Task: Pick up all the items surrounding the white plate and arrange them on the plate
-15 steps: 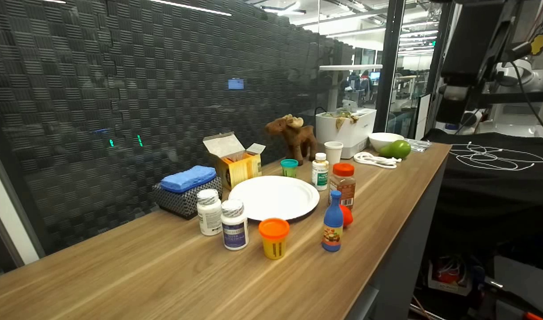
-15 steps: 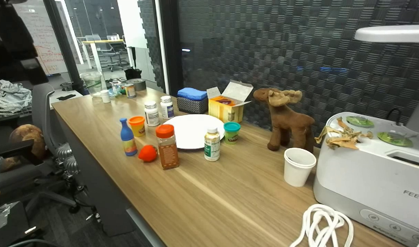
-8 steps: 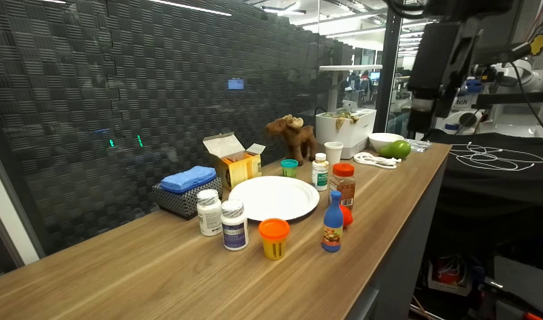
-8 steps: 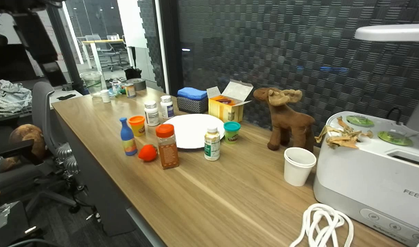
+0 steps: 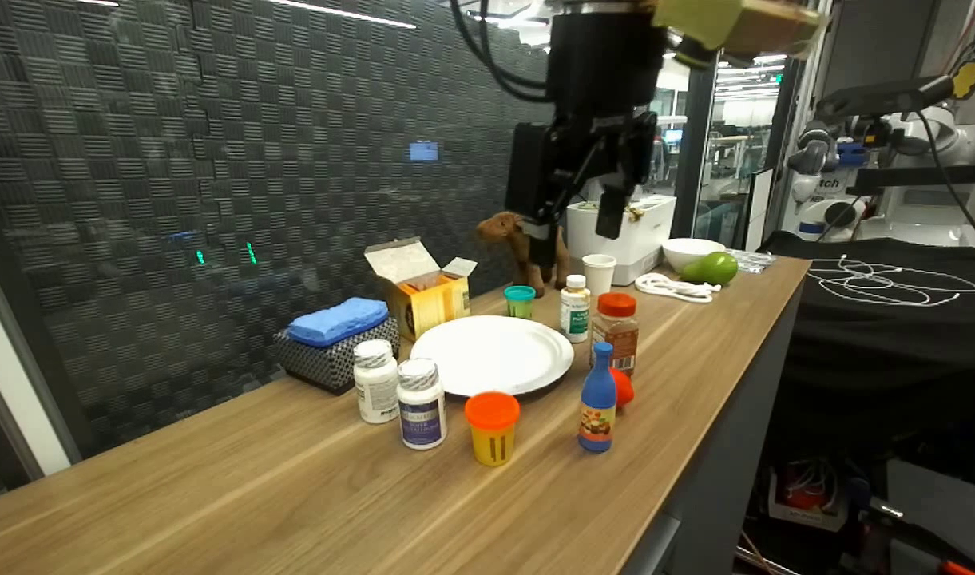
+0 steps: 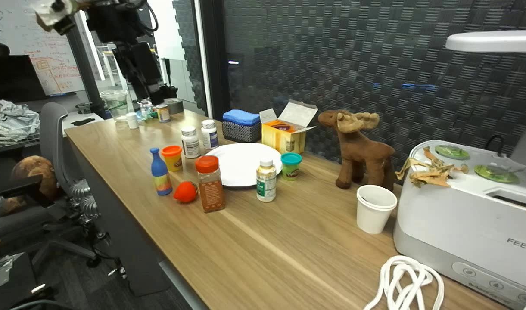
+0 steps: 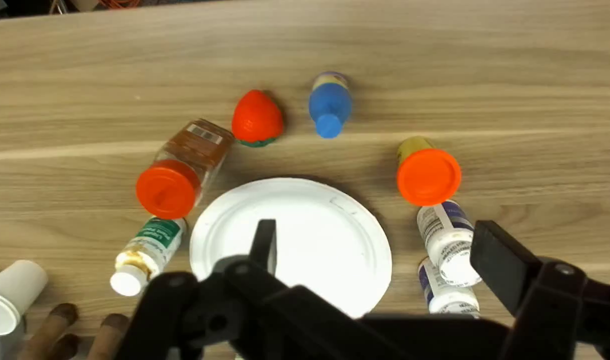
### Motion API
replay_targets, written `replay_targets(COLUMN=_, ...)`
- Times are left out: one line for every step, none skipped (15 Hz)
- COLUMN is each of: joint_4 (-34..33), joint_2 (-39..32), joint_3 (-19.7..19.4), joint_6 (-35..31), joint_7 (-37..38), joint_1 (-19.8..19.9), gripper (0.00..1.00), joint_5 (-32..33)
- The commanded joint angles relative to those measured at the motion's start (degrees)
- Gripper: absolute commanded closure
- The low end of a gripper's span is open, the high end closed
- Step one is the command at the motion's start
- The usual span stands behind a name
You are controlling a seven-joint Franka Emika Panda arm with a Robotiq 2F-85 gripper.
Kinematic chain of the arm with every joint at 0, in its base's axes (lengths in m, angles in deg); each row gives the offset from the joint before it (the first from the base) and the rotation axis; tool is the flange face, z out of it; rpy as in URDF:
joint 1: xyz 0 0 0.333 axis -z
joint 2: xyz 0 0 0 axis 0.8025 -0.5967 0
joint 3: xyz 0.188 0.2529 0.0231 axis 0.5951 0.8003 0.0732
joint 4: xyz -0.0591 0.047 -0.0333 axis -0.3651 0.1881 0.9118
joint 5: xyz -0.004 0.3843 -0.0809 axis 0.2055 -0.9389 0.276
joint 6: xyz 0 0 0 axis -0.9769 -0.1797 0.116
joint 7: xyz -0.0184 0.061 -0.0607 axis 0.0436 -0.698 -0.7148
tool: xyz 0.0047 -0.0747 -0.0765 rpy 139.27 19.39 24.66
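Nothing lies on the round white plate (image 5: 495, 355). Around it on the table stand two white bottles (image 5: 421, 406) (image 5: 375, 383), an orange-lidded yellow tub (image 5: 493, 431), a blue bottle (image 5: 596, 403), a red-capped jar (image 6: 210, 185), a white bottle with a green label (image 6: 266, 181) and a teal-lidded green tub (image 6: 291, 167). A red strawberry-like piece (image 7: 257, 117) lies between jar and blue bottle. My gripper (image 7: 377, 245) hangs open high above the plate area, nothing between its fingers. In the wrist view it covers the plate's lower left part and hides the green tub.
Behind the plate are a grey box with a blue cloth (image 5: 338, 322), an open yellow box (image 6: 284, 135) and a brown toy moose (image 6: 359, 148). Farther along stand paper cups (image 6: 375, 209), a white appliance (image 6: 469, 224) and a white cord (image 6: 407, 280).
My gripper has swung in from the right side to over the plate area in an exterior view, staying open. The items and the plate have not moved.
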Motion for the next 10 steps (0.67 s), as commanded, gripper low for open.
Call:
replay_targets(joint_4=-9.29, joint_2=-10.22, joint_3=0.41, joint_6=-2.52, joint_7=4.75, joint_1=-1.61, gripper=0.00, joint_5=3.29)
replay_targets(joint_4=-10.52, joint_2=-12.15, joint_3=0.25, joint_6=-4.20, joint_7=6.12, joint_1=-2.40, gripper=0.00, joint_5=3.73)
replay_targets(joint_4=-11.83, joint_2=-14.00, joint_3=0.03, joint_6=-5.95, joint_7=7.68, joint_1=-3.13, gripper=0.00, joint_5=4.35)
replay_targets(joint_4=-12.96, joint_2=-15.88, joint_3=-0.14, joint_6=-8.26, joint_7=9.54, joint_1=-4.04, gripper=0.00, joint_5=5.08)
replay_targets(joint_4=-14.28, joint_2=-17.62, joint_3=-0.38, joint_6=-9.23, joint_7=11.00, joint_1=-4.99, gripper=0.00, joint_5=5.95)
replay_targets(joint_4=-15.50, joint_2=-19.36, joint_3=-0.63, joint_6=-10.29, joint_7=12.64, joint_1=-5.99, gripper=0.00, joint_5=7.36)
replay_targets(joint_4=-16.41, joint_2=-20.88, joint_3=-1.06, joint_6=-12.02, joint_7=15.02, joint_1=-7.03, gripper=0.00, joint_5=9.81)
replay_targets(joint_4=-17.37, joint_2=-22.46, joint_3=-1.64, joint_6=-12.61, joint_7=16.52, joint_1=-8.01, gripper=0.00, joint_5=11.88)
replay_targets(joint_4=-18.44, joint_2=-23.98, joint_3=-2.23, joint_6=-12.91, joint_7=17.91, joint_1=-9.00, gripper=0.00, joint_5=13.41)
replay_targets(joint_4=-19.45, joint_2=-25.52, joint_3=-2.91, joint_6=-13.08, joint_7=19.08, joint_1=-9.93, gripper=0.00, joint_5=14.91)
